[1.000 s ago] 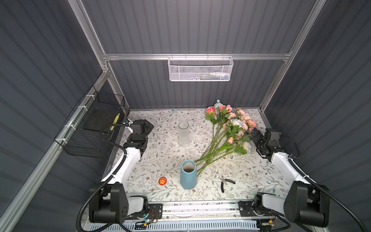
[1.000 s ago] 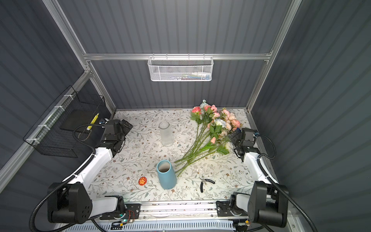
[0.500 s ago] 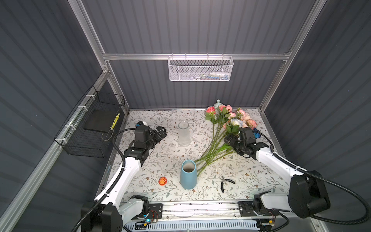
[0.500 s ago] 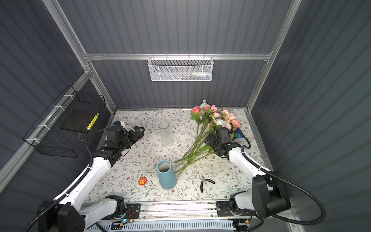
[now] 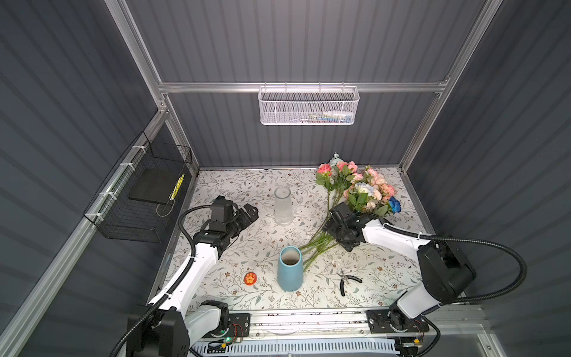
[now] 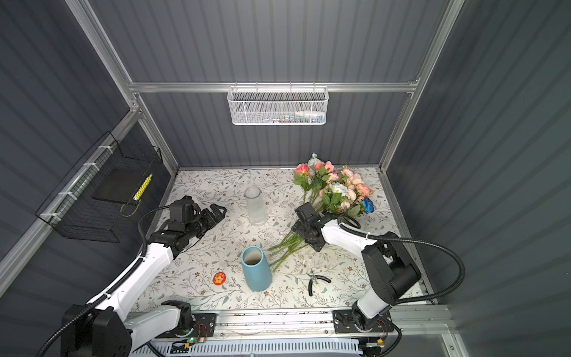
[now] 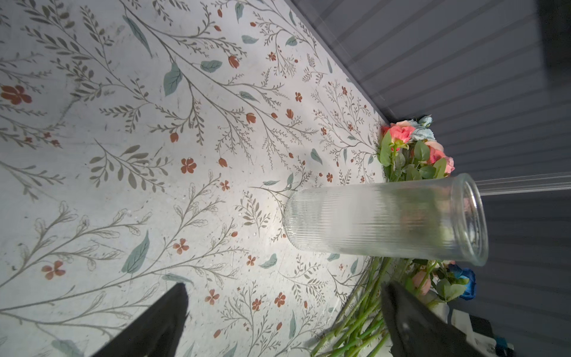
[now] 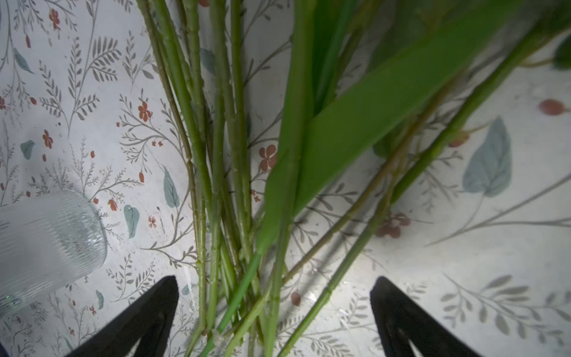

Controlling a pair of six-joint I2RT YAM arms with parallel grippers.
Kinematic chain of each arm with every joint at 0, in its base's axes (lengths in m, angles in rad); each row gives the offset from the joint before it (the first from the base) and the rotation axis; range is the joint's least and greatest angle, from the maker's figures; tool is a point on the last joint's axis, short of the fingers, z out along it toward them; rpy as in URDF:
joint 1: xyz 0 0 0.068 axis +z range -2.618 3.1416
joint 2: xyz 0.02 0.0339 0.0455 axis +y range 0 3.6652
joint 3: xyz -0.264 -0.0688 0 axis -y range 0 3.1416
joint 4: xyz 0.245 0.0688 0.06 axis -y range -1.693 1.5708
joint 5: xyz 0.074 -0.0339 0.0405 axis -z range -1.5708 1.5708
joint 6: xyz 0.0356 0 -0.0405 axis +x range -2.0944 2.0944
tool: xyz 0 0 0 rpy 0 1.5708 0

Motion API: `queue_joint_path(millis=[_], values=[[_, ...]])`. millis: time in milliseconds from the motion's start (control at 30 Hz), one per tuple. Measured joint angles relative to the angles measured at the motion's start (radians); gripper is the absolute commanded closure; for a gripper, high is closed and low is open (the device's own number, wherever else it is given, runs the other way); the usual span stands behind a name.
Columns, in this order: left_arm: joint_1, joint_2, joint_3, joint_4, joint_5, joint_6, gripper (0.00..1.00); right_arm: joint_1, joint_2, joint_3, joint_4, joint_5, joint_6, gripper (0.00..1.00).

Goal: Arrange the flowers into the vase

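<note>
**Loose bouquet**

The flowers [image 5: 355, 197], pink, peach, cream and one blue on long green stems, lie fanned far right on the floral-print table [image 5: 234, 191]. Their stem ends lie beside the tapered blue vase [image 5: 289, 272]. The right gripper [image 8: 273, 282] hangs over the stems, jaws spread. The left gripper [image 7: 284, 287] is spread too.

1. Flowers [image 8: 216, 148]: the right wrist view shows only stems. The blooms are cut off, and the nearest broad leaf [image 8: 370, 117] is blurred.
2. Glass vase [image 8: 46, 244]: cut by that view's edge.
3. White mesh basket [image 5: 309, 106]: contents too small to tell.
4. Red disc [image 5: 250, 278]: print unreadable.
</note>
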Motion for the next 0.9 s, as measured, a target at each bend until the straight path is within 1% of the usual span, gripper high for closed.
queue_joint_path(millis=[133,300,500,667,767,900], values=[[0.0,-0.001,-0.018,0.002,0.019,0.0,0.0,0.036,0.043,0.071,-0.034,0.04,0.037,0.01],[0.0,-0.014,-0.018,0.005,0.021,0.0,0.0,0.051,0.129,0.179,-0.132,0.052,0.077,0.01],[0.0,-0.019,-0.018,0.007,0.021,0.0,0.0,0.065,0.183,0.193,-0.214,0.035,0.099,0.01],[0.0,-0.019,-0.023,0.013,0.024,0.0,0.0,0.077,0.22,0.264,-0.289,0.035,0.103,0.01],[0.0,-0.019,-0.026,0.021,0.029,0.0,0.0,0.077,0.243,0.307,-0.306,0.036,0.105,0.01],[0.0,-0.019,-0.029,0.032,0.033,0.0,0.0,0.077,0.288,0.327,-0.322,0.03,0.111,0.01]])
